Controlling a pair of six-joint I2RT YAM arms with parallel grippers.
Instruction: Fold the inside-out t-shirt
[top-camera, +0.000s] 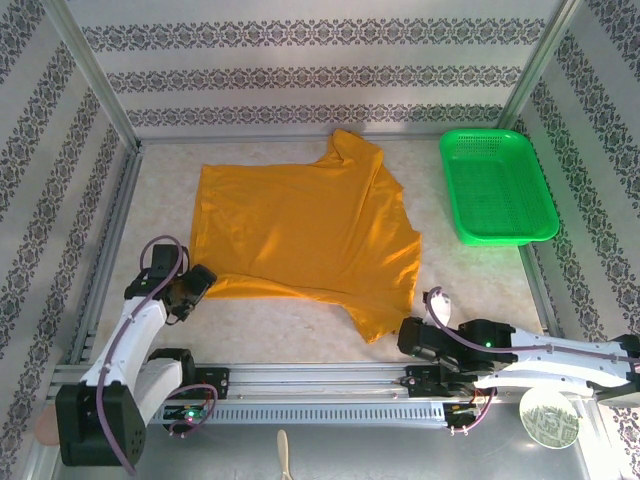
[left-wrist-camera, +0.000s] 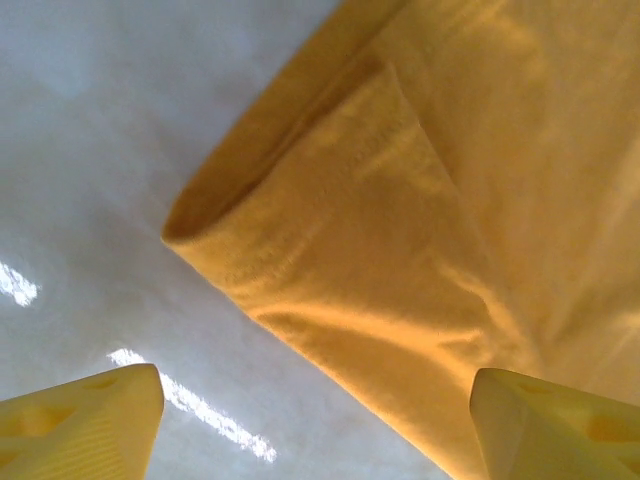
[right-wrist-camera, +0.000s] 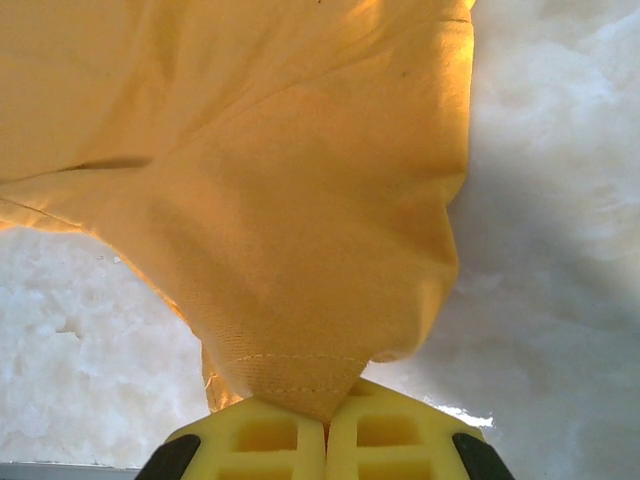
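Patterned walls ring the pale tabletop (top-camera: 470, 290), where the inside-out t-shirt (top-camera: 300, 235) lies spread at centre, seemingly not yet folded. The right claw (top-camera: 405, 335) is clamped on its five o'clock corner. The left claw (top-camera: 200, 282), jaws apart, hovers at seven o'clock.

You have one mustard-orange t-shirt (top-camera: 300, 230) on one table (top-camera: 165, 200), so count the rest from the shirt. One green basket (top-camera: 497, 185) sits to its right, apart from it. There are two grippers: one left gripper (top-camera: 203, 280) at the shirt's near-left corner and one right gripper (top-camera: 408, 335) at its near-right sleeve. Each shows you two yellow fingers (left-wrist-camera: 80, 425), making four. Nearer to you than the shirt lie one pale round disc (top-camera: 548, 415) and one slim wooden piece (top-camera: 283, 455).
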